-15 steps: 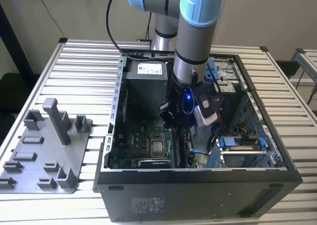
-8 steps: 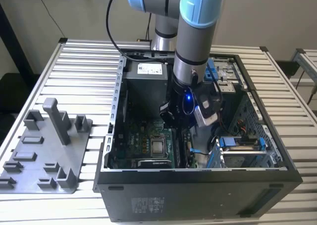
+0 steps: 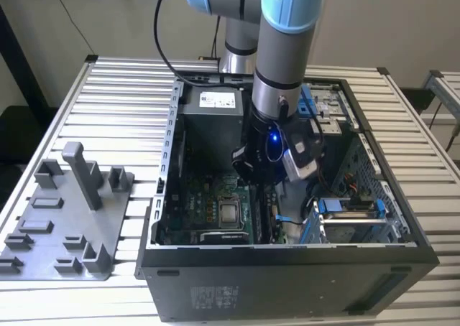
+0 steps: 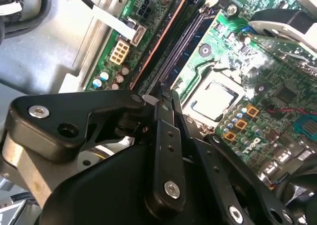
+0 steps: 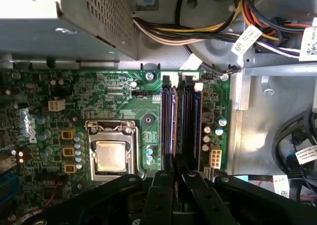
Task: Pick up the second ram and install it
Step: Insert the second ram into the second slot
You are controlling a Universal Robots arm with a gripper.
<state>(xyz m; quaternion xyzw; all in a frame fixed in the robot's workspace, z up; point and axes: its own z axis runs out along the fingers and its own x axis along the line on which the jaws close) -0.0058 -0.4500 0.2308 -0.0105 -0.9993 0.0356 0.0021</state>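
Note:
My gripper (image 3: 253, 177) is low inside the open computer case (image 3: 287, 268), above the green motherboard (image 5: 119, 91). In both wrist views its black fingertips are closed together at the near end of the memory slots. The second ram (image 5: 186, 126), a long dark stick with a blue edge, stands on edge in line with a slot and runs away from my gripper (image 5: 177, 175). In the second wrist view the second ram (image 4: 179, 51) starts right at my gripper (image 4: 163, 93). Its near end is hidden under the fingers. A parallel slot with a brownish edge (image 5: 168, 126) lies right beside it.
The processor socket (image 5: 111, 155) sits close beside the slots. The grey power-supply box (image 3: 212, 100) and a bundle of cables (image 5: 223, 31) lie beyond the slots' far end. A blue drive bay (image 3: 352, 211) is at the exterior view's right. A grey parts fixture (image 3: 72, 218) lies outside the case.

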